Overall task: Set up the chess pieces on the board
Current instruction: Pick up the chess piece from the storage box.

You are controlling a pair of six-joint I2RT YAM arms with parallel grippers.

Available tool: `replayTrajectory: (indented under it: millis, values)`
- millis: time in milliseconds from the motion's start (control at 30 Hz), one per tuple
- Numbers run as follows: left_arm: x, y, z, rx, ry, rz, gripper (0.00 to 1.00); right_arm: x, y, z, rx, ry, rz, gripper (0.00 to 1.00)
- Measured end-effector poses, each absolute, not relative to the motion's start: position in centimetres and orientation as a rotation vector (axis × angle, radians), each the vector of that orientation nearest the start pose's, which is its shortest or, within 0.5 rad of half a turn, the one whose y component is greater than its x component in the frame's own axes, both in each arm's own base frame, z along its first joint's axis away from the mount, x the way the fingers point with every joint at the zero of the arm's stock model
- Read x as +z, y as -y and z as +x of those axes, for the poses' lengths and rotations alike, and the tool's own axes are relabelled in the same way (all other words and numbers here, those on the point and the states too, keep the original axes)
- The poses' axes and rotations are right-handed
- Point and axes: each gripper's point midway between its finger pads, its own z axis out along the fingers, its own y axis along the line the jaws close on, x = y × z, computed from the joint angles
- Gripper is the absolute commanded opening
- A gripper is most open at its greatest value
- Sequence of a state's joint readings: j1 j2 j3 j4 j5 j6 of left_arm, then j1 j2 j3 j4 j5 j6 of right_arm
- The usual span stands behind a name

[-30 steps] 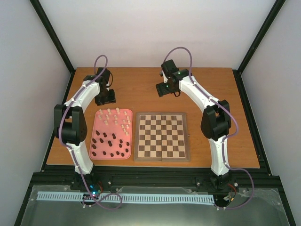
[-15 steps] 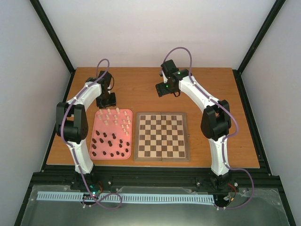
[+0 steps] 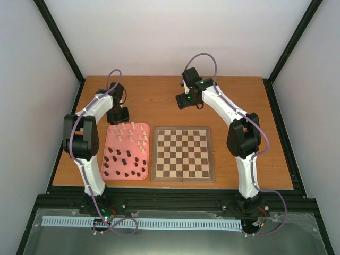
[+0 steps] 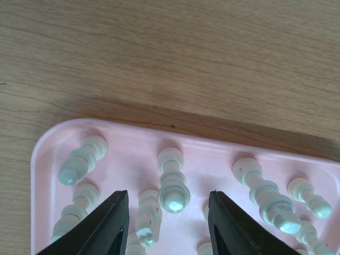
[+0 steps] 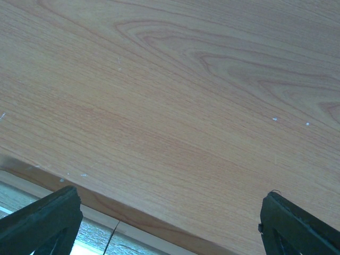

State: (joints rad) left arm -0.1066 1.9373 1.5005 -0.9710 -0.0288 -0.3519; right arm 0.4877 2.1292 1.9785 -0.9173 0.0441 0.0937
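Note:
The board [image 3: 183, 128] lies in the middle of the table with nothing on its squares. The chess pieces stand in a pink tray [image 3: 104, 159] to its left, several cream-white ones [image 3: 133, 133] at the far end and dark ones [image 3: 125, 162] at the near end. My left gripper [image 3: 119, 120] hangs over the tray's far edge. In the left wrist view it [image 4: 167, 218] is open around an upright white piece [image 4: 173, 186], with a gap on both sides. My right gripper [image 3: 188, 101] is open wide over bare table beyond the board, and it [image 5: 170, 223] has nothing between its fingers.
More white pieces [image 4: 268, 194] stand close on both sides of the left jaws, one [image 4: 147, 218] leaning just inside the left finger. The tray's far rim [image 4: 133, 127] runs just ahead. The board's far edge [image 5: 106, 204] shows below the right gripper.
My left gripper has come a little nearer, down onto the tray's far end, and its jaws have narrowed. The right arm has not moved.

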Motion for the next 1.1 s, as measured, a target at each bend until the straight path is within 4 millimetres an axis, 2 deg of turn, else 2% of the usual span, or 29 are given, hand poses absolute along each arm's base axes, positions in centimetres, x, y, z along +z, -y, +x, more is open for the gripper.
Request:
replayTrajectory:
  millis: [533, 900, 1100]
  values:
    - [4.6, 4.0, 40.3, -0.019, -3.003, -0.373, 0.37, 14.3, -24.1, 47.0, 0.136, -2.603, -0.505, 0.92]
    - [4.7, 4.0, 40.7, -0.020, -2.997, -0.375, 0.33, 14.3, -24.1, 47.0, 0.135, -2.604, -0.505, 0.92]
    - [4.6, 3.9, 40.7, -0.017, -2.996, -0.378, 0.24, 14.3, -24.1, 47.0, 0.135, -2.603, -0.505, 0.91]
